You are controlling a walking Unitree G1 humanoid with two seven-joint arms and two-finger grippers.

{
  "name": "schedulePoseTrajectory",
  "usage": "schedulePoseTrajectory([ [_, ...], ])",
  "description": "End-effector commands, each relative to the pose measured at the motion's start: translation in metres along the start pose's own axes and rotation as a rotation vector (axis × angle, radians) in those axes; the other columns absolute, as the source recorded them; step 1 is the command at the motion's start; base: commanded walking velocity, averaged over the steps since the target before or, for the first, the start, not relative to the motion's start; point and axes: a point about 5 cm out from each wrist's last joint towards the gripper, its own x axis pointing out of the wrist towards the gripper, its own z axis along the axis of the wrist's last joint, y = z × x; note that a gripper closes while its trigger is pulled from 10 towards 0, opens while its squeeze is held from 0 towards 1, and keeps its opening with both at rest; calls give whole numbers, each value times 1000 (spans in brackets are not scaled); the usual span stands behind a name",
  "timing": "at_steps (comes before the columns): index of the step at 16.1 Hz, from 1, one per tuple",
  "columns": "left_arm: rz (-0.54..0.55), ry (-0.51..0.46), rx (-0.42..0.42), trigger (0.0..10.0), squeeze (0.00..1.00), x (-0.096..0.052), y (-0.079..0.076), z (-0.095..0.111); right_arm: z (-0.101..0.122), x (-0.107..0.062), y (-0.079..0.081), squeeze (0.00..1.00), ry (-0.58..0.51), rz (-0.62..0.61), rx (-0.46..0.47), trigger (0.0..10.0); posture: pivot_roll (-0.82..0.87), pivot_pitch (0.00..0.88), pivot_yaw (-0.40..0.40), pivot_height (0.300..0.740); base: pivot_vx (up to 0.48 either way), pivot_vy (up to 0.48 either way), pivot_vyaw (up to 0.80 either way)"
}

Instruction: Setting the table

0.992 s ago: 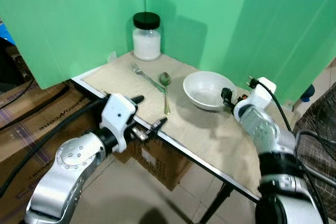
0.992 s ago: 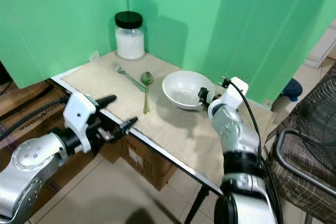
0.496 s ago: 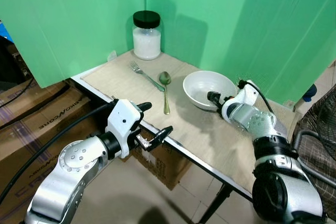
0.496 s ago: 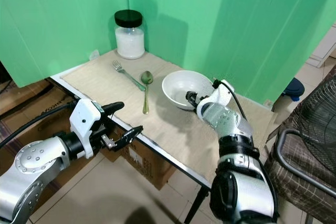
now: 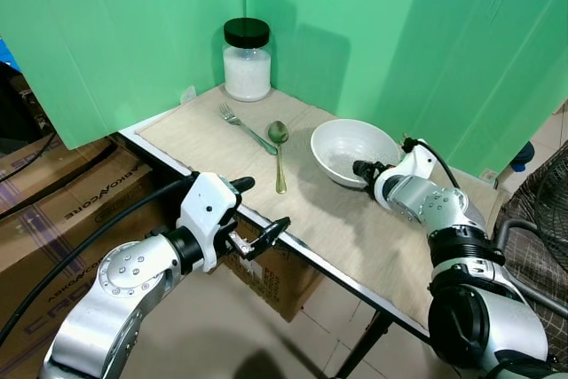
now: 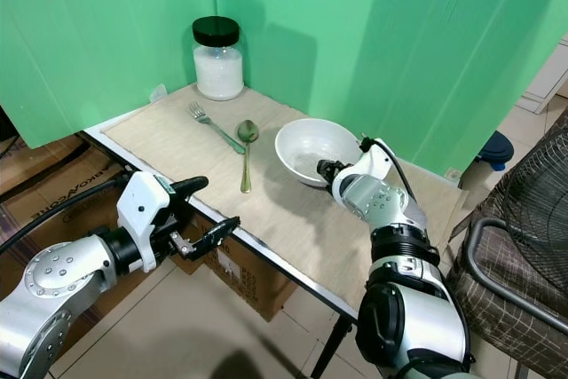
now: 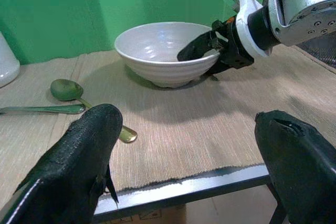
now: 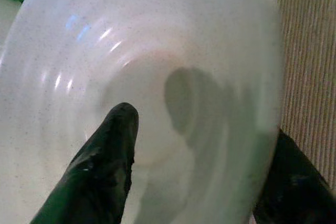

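Observation:
A white bowl (image 5: 348, 141) stands on the woven mat (image 5: 337, 219) at the table's right. My right gripper (image 5: 365, 169) is open at the bowl's near right rim. One finger (image 8: 113, 156) reaches inside the bowl (image 8: 173, 40) and the other sits outside under the rim. A green-bowled spoon (image 5: 280, 153) and a fork (image 5: 245, 127) lie side by side left of the bowl. My left gripper (image 5: 257, 209) hovers open at the table's front edge with nothing between its fingers, pointing across at the spoon (image 7: 68, 90) and the bowl (image 7: 163, 51).
A glass jar with a black lid (image 5: 247, 59) stands at the table's far corner against the green backdrop. Cardboard boxes (image 5: 53, 210) sit on the floor to the left and under the table. A dark chair (image 6: 524, 246) stands at the right.
My right gripper has swung in from the bowl's right side and now straddles its rim. My left gripper has shifted a little to the right along the table's front edge.

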Motion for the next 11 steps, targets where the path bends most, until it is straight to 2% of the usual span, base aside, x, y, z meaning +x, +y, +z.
schedulePoseTrajectory([
  [1, -4, -5, 26, 10000, 529, 1, -2, 3, 4, 0, 3, 0, -4, 0, 20, 0, 89, 0, -62, 740, 0, 0, 0],
  [11, 19, -11, 44, 10000, 533, 4, 1, 4, 8, -1, 5, 0, -7, 4, -38, 0, 90, 0, -63, 740, 0, 0, 0],
])
